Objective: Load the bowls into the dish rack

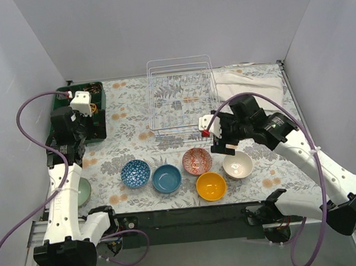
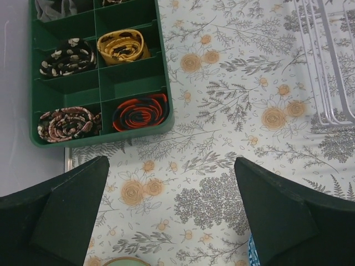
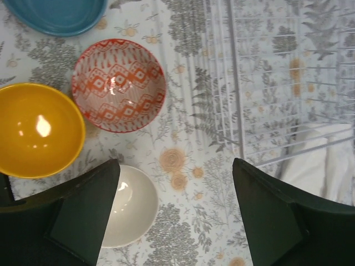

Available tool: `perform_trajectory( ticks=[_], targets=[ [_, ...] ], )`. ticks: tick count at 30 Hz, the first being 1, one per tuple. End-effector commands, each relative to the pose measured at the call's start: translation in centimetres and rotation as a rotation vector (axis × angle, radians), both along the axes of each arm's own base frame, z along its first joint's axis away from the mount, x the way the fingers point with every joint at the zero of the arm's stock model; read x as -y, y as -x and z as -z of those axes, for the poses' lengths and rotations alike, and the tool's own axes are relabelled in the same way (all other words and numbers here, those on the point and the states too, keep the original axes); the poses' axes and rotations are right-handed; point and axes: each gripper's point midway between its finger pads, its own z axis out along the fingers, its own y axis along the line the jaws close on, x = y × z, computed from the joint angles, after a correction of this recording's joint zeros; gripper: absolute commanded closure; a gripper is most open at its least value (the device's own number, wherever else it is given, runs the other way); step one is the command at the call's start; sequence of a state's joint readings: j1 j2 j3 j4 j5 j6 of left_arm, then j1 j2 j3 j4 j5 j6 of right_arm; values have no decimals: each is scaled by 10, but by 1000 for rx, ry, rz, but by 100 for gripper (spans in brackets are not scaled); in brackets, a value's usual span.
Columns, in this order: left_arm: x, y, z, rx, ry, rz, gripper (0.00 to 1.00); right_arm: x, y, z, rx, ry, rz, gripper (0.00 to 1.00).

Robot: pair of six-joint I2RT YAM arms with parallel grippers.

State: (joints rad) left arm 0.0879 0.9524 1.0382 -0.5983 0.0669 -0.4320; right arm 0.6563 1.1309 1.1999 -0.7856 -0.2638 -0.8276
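The dish rack (image 1: 183, 99) stands at the far middle of the table (image 1: 127, 115). Its back edge is close to the grey wall. It is a box of thin white wire with open grid sides. A strip of bare flowery table runs along its near edge.

A white folded cloth (image 1: 248, 84) lies soft and flat just beside the rack on the right. A dark green tray (image 2: 163, 66) sits in the far left corner, well apart from the rack. It has hard square walls, and rolls of patterned cloth (image 2: 121, 45) lie in its boxes.

All six bowls are on the table, outside the rack, near the front edge. They are round and look smooth and shiny. The blue-patterned bowl (image 1: 135, 173) and the plain teal bowl (image 1: 167, 178) sit just beside each other. Next come the red-patterned bowl (image 3: 118, 85), the orange-yellow bowl (image 3: 39, 130) and the white bowl (image 3: 130, 205), all close together. The pale green bowl (image 1: 84, 191) sits alone by the left edge, partly hidden by the left arm.

The right gripper (image 3: 175, 163) hangs between the rack and the red and white bowls. Its jaws are spread wide and hold nothing. The left gripper (image 2: 171, 166) hangs above bare table near the tray's front edge. Its jaws are wide apart too, with nothing in them.
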Motion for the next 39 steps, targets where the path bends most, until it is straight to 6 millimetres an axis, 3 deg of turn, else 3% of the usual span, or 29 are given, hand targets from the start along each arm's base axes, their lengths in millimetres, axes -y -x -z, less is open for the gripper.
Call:
perform_trajectory(
  ticks=[1, 3, 6, 7, 10, 12, 13, 14, 16, 19, 21, 26, 31, 34, 39],
  targets=[
    [-8, -12, -10, -30, 26, -64, 2, 1, 21, 27, -140, 60, 7, 11],
    [-11, -35, -52, 26, 51, -91, 2, 4, 21, 15, -140, 73, 21, 11],
    [-21, -59, -69, -19, 68, -164, 2, 7, 22, -8, -81, 68, 23, 11],
    [-26, -54, -68, -52, 58, -195, 2, 6, 24, -12, -66, 68, 19, 13],
    [-35, -12, -45, -202, 18, -264, 2, -3, 33, -15, -8, 110, 20, 17],
    [-40, 35, -29, -246, -70, -249, 2, -8, 47, -3, 19, 195, -22, 19],
    [-49, 68, -15, -245, -176, -235, 2, -15, 69, 8, -33, 246, -107, 22],
    [-52, 84, -11, -243, -208, -240, 2, -20, 85, 21, -48, 275, -167, 23],
    [-55, 94, -7, -245, -231, -252, 2, -27, 101, 37, -90, 291, -184, 25],
    [-58, 94, -8, -259, -237, -265, 2, -39, 135, 69, -134, 292, -251, 26],
    [-61, 89, -7, -264, -252, -273, 2, -32, 132, 85, -108, 317, -162, 26],
    [-75, 78, -11, -264, -317, -319, 2, -43, 140, 92, -211, 242, -13, 30],
    [-81, 73, 0, -298, -354, -326, 2, -56, 156, 105, -337, 222, 17, 36],
    [-82, 71, 3, -306, -357, -328, 2, -56, 170, 118, -431, 229, 29, 39],
    [-82, 70, -6, -285, -352, -338, 2, -56, 173, 129, -471, 249, 77, 41]
  ],
)
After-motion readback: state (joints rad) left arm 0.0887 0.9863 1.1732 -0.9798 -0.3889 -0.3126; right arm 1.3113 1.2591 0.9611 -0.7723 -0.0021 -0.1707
